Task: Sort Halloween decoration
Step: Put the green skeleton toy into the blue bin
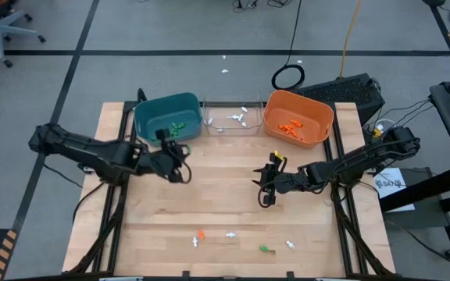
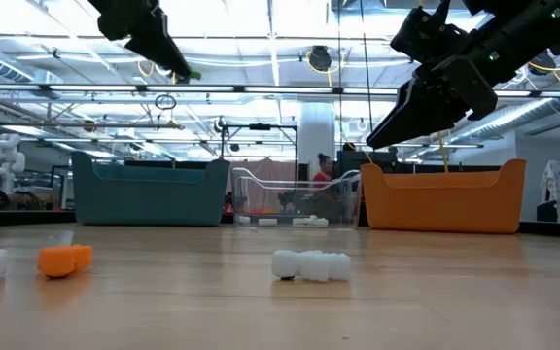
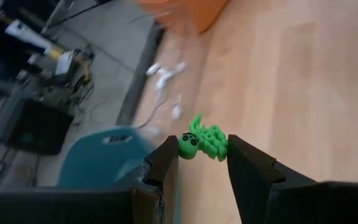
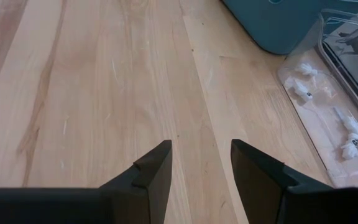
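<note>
My left gripper [image 1: 176, 165] hovers over the table just near of the teal bin [image 1: 166, 117], shut on a small green skeleton-like trinket [image 3: 204, 140]. In the low view it hangs high above the table with the green trinket [image 2: 193, 74] at its tips. My right gripper [image 1: 266, 190] is open and empty above the table's middle, near of the orange bin [image 1: 298, 119]. Loose trinkets lie flat near the table's near edge: an orange one [image 1: 201, 233], white ones [image 1: 230, 234] [image 1: 290, 244] and a green one [image 1: 265, 249]. My left gripper pinches the green trinket between its two fingertips [image 3: 169, 155], across the trinket's body [image 3: 211, 144]. The skull-like head end [image 3: 189, 140] sits beside one finger. The trinket is lifted clear of the table.
The teal bin holds green trinkets [image 1: 178, 127]. The clear bin [image 1: 229, 117] between the other two holds white ones [image 4: 351, 143], and the orange bin holds orange ones [image 1: 291, 127]. Bare wood lies between the bins and the loose trinkets. A black cable ring [image 1: 287, 76] lies on the floor beyond.
</note>
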Tool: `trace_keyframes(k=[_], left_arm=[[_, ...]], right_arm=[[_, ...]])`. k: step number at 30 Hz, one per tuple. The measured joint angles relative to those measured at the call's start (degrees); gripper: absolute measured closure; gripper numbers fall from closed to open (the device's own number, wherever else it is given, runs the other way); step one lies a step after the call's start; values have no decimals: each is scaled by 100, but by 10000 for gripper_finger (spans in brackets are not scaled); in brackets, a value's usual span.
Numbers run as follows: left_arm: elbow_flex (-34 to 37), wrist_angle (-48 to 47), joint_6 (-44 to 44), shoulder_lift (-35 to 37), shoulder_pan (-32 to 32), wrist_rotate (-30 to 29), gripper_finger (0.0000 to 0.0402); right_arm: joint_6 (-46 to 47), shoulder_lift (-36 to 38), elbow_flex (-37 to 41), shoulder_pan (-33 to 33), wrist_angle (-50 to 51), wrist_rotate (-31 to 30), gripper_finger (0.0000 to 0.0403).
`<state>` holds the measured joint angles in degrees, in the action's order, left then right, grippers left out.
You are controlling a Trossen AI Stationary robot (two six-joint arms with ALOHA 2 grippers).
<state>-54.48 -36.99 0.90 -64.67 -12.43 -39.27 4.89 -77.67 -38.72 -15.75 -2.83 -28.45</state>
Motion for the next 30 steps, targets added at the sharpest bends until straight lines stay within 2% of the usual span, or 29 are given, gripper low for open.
trace_keyframes(k=[7,12,21,30], left_arm=[[1,-310,428,425,977,-4,282],[149,-310,751,453,1835,36,282],[872,348,1057,403,3303,1247,282],[1566,1105,996,403,3978,1361,282]], right_arm=[[0,0,0,0,-26,-2,255],[0,0,0,0,-39,0,255],[0,0,0,0,-39,-1,255],[0,0,0,2,-38,-2,255]])
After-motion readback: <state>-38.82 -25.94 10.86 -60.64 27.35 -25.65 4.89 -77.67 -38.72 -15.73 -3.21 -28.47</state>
